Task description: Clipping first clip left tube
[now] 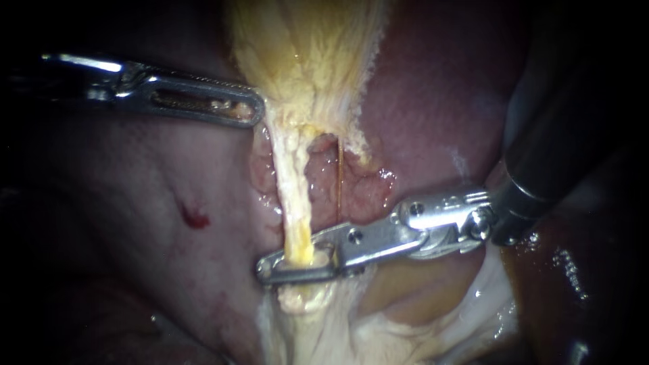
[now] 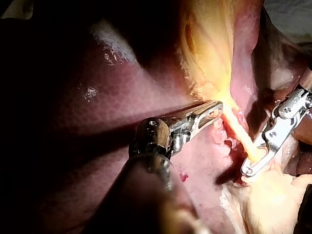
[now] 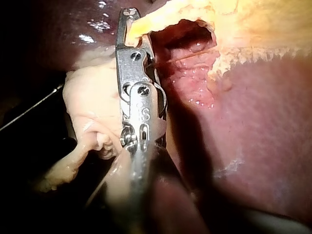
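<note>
Both jaws of my slim steel right instrument (image 1: 265,269) are clamping the pale yellow stringy left tube (image 1: 292,182). My steel left instrument (image 1: 251,109) is pinching the frayed yellow gallbladder (image 1: 304,47) edge.

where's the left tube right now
In the endoscope view's centre, the pale yellow stringy left tube hangs left of a thin reddish tube, its lower end held by the silver right instrument.

We lose the shaft of the right instrument (image 1: 280,265) past the endoscope view's edge at 2 o'clock. The shaft of the left instrument (image 1: 251,112) sinks into darkness at 9 o'clock. The tube (image 1: 292,182) is hidden where it crosses the right instrument's tip.
</note>
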